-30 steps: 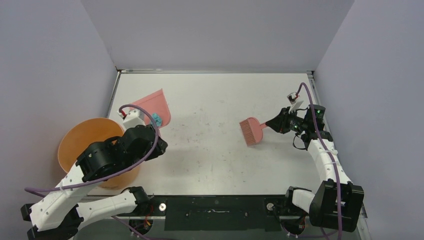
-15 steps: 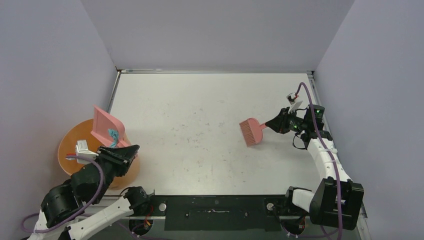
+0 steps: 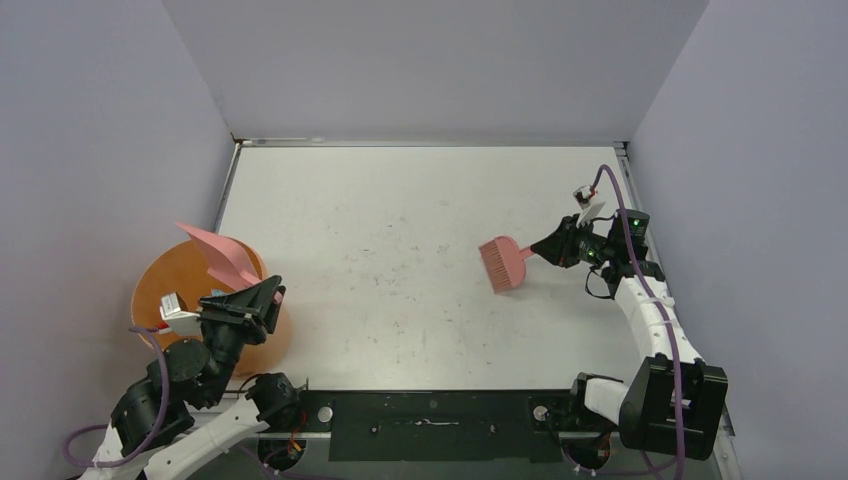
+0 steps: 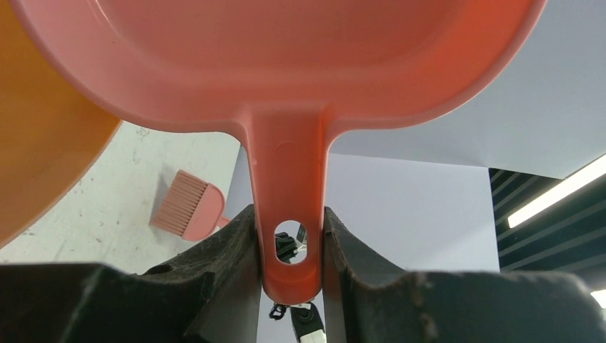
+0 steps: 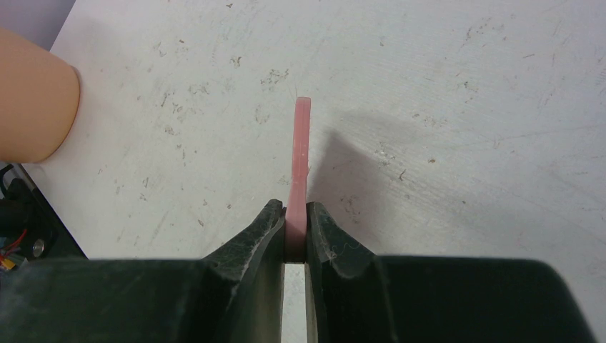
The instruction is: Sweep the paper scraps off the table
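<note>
Pink dustpan point(image 3: 222, 256) tipped further over round bucket point(image 3: 150, 287); left gripper point(image 4: 289, 225) pinches handle point(image 4: 289, 171), right gripper point(image 5: 296, 214) brush point(image 3: 503, 263).

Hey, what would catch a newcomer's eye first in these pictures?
First, the pink dustpan, clamped by its handle in the left gripper and tipped steeply over the orange bucket at the left edge of the table. Next, the pink brush, held out by the right gripper over the scuffed white surface on the right.

Bright, even overhead light; soft shadows, sharp focus, no glare.
</note>
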Controlling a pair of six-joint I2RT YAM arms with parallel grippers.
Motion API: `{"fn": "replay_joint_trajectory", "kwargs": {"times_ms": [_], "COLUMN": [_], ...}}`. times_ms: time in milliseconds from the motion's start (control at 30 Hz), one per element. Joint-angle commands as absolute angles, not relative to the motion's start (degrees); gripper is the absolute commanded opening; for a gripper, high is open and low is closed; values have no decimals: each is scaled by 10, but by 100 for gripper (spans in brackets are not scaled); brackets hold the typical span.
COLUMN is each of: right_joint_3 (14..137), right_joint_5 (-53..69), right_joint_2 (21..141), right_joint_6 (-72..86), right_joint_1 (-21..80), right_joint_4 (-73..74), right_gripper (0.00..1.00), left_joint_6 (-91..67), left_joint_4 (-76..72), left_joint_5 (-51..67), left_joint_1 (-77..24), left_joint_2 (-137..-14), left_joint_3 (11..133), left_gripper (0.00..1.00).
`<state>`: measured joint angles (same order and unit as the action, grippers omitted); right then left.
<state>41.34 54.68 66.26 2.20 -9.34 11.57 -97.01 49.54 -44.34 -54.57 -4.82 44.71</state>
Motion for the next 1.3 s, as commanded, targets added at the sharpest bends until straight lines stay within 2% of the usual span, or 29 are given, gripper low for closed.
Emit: {"fn": "replay_joint_trajectory", "kwargs": {"times_ms": [0, 233, 433, 733, 1033, 1267], "right_joint_3": [411, 411, 410, 409, 406, 404], "right_joint_5": [563, 563, 563, 561, 562, 563], "right_joint_2": [656, 658, 657, 657, 651, 645], "right_joint_6": [10, 9, 9, 9, 11, 15], "right_joint_1": [-98, -98, -99, -102, -106, -112], "right_joint_4": [84, 84, 85, 83, 84, 81], "right_gripper": [5, 5, 5, 5, 5, 5], "left_joint_6": [-947, -894, -782, -621, -535, -499], "left_joint_4": [439, 451, 577, 578, 572, 579], "left_joint_5": [-457, -462, -479, -411, -281, -246], "left_joint_1": [-545, -545, -545, -544, -546, -562], "left_joint_2": [-52, -75, -216, -370, -545, -644], "left_joint_3": [477, 502, 621, 697, 692, 672], "left_gripper": [0, 0, 0, 0, 0, 0]}}
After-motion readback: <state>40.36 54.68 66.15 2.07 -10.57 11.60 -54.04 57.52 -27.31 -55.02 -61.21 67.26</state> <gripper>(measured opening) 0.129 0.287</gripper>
